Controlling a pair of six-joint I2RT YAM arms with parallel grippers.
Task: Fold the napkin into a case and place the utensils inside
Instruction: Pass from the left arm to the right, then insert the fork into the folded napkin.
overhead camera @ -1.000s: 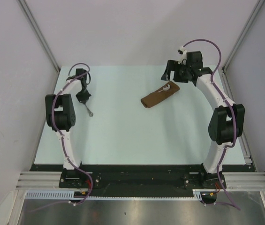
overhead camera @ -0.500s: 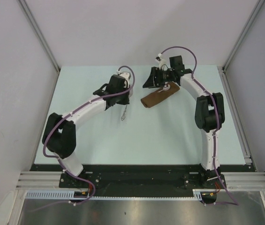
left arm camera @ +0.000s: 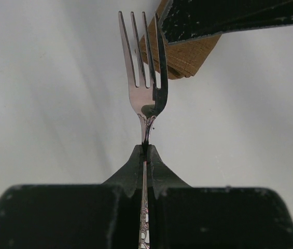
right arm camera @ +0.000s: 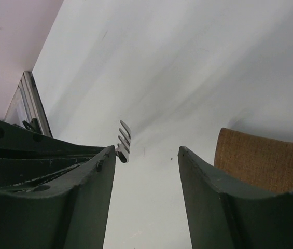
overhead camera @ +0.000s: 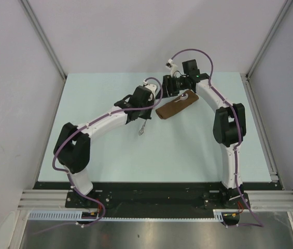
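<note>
Fork (left arm camera: 146,98) tight in left end effector (left arm camera: 145,151), near brown case (overhead camera: 176,106).

right gripper (right arm camera: 146,151): fingers apart, nothing between | fork (right arm camera: 124,141): tines beyond one finger | case (right arm camera: 263,161): beside other finger, contact unclear

We note a pale green table (overhead camera: 136,155) with a matte top. Plain white walls (overhead camera: 151,36) close in three sides, and slanted aluminium posts (overhead camera: 41,36) stand at the back corners. A black strip (overhead camera: 156,193) edges the near side. Nearer than that lies a dull steel sheet (overhead camera: 151,236).
</note>
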